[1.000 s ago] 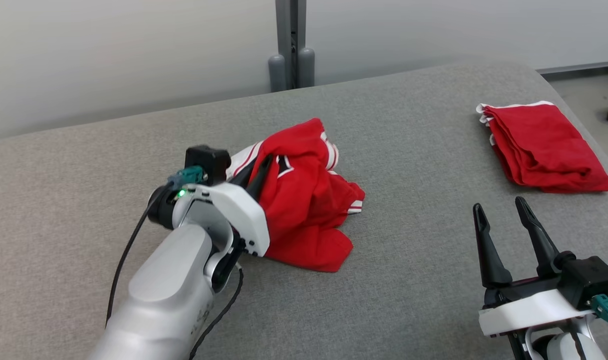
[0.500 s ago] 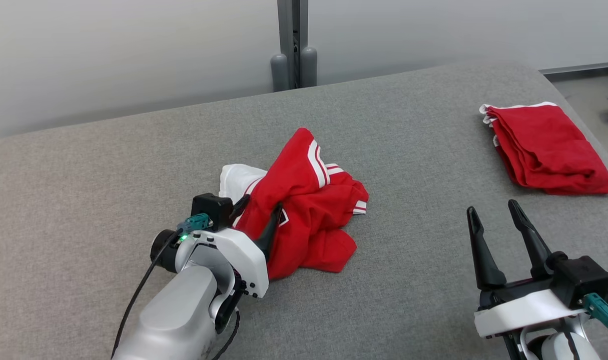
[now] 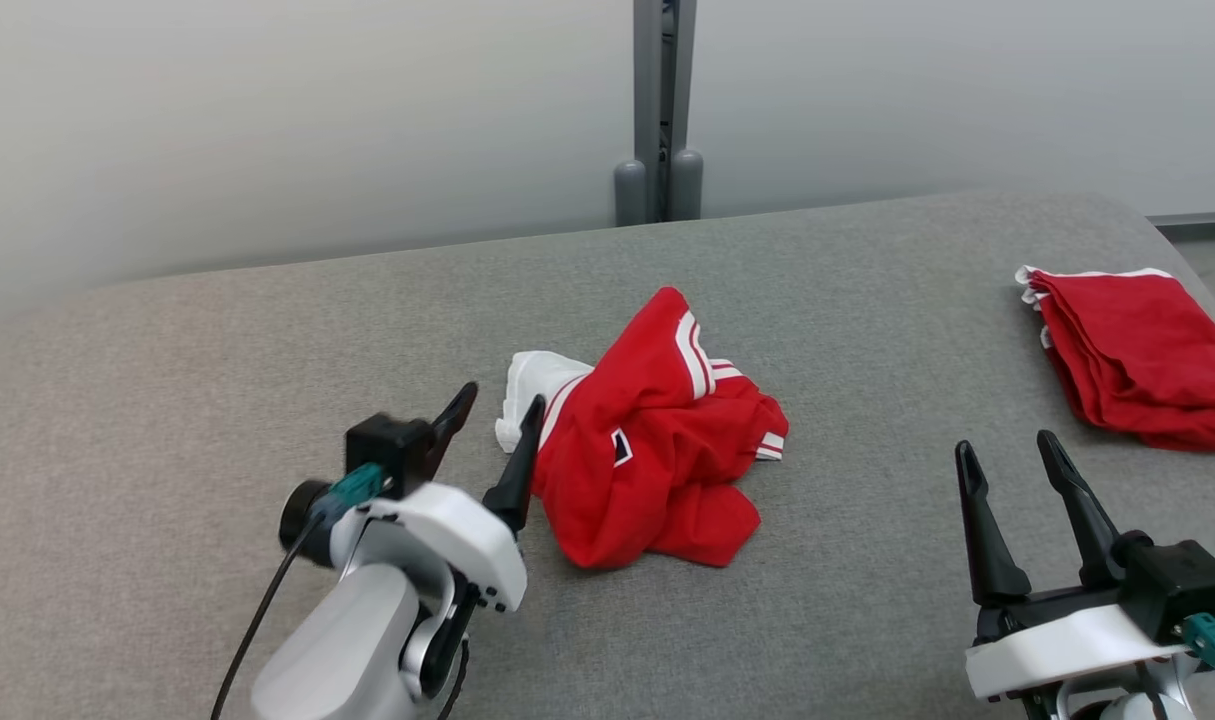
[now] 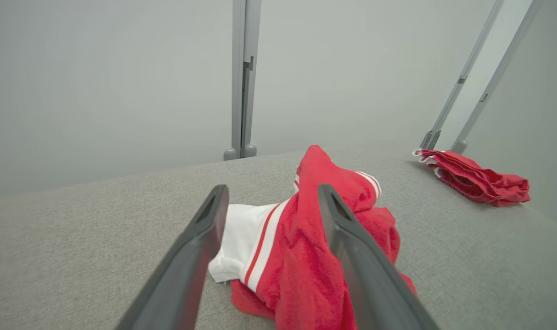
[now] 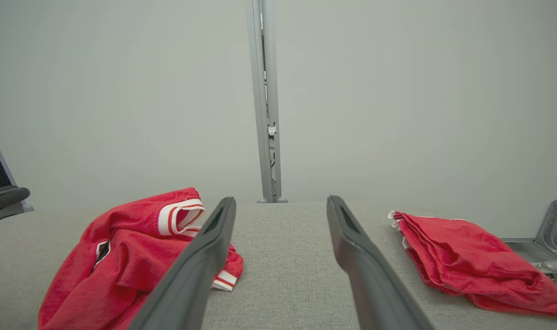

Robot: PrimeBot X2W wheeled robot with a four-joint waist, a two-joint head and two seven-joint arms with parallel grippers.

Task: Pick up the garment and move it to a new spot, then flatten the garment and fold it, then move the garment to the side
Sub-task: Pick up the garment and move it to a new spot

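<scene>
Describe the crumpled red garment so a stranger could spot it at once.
On the grey table, look near its middle. The garment lies heaped beside the open left gripper. Unlike the folded red stack at the right edge, it is bunched, showing a white panel and striped trim.

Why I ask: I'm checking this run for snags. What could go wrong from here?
The crumpled garment lies bunched in overlapping layers, so a pinch may catch several and it won't spread flat. One of the fingers of the open left gripper sits beside the cloth; it might drag it when moving.
</scene>
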